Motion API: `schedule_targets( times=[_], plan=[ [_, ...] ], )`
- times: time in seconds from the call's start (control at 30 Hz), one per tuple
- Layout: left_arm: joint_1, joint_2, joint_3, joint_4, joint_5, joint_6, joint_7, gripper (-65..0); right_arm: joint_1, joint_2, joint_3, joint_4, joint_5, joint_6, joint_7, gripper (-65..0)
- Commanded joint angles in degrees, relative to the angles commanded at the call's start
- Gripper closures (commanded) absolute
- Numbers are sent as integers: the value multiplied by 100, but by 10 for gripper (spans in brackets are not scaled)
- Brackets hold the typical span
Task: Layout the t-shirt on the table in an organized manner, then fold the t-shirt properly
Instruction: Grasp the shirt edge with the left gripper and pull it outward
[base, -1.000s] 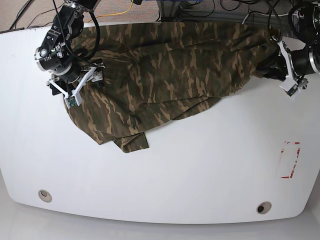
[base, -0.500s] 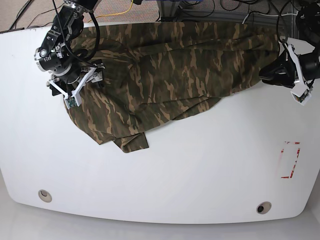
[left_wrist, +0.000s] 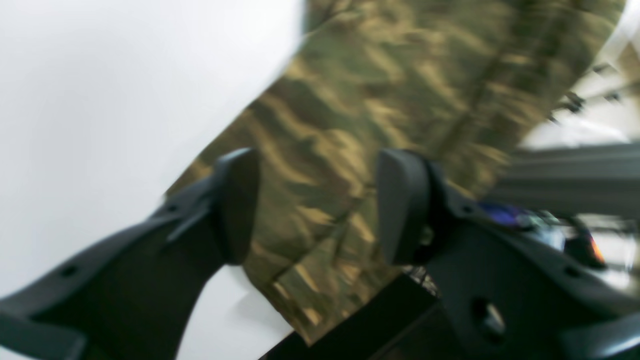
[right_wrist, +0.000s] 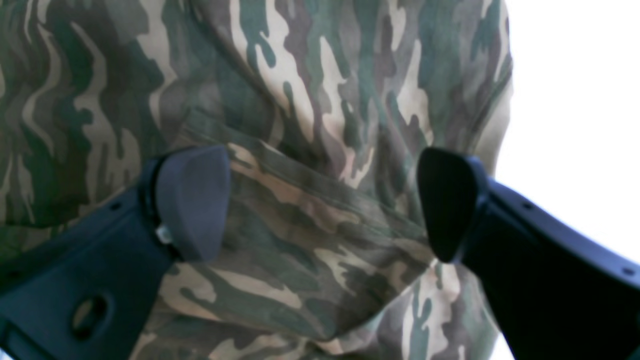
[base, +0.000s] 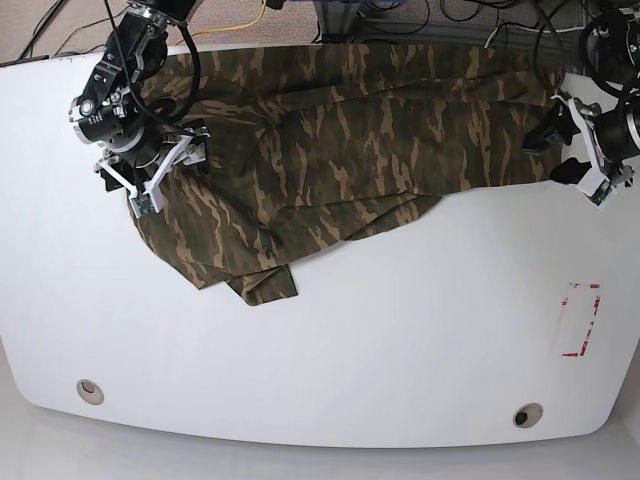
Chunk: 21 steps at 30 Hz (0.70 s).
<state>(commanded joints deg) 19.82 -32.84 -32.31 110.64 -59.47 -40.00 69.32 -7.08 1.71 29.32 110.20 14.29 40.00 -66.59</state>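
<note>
Camo t-shirt (base: 330, 150) is spread rumpled along the far edge of the white table (base: 350, 350), one bunched corner poking toward the middle. My right gripper (right_wrist: 322, 202) hovers spread over its end, my left gripper (left_wrist: 317, 205) spread over the opposite end, pinching nothing.

Black arms, white brackets, dark jaws

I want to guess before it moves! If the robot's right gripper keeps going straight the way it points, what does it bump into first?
Most likely the t-shirt. The right gripper is open, with camouflage cloth right ahead between its fingers, though depth is unclear.
</note>
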Motion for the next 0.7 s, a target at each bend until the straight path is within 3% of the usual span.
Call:
schedule_targets(
  times=[0.2, 0.4, 0.57, 0.7],
  plan=[
    [-510, 642, -264, -580, 1424, 0, 0, -383, 44, 0, 0, -70, 0, 0, 0, -569],
    [-941, 1055, -642, -1292, 2576, 0, -9, -383, 62, 0, 0, -79, 0, 0, 0, -569],
    [-1275, 1213, -738, -1837, 3244, 0, -26, -383, 62, 0, 0, -79, 0, 0, 0, -569],
    [-1415, 1231, -862, -2136, 3429, 0, -79, -383, 62, 0, 0, -79, 0, 0, 0, -569]
  ],
)
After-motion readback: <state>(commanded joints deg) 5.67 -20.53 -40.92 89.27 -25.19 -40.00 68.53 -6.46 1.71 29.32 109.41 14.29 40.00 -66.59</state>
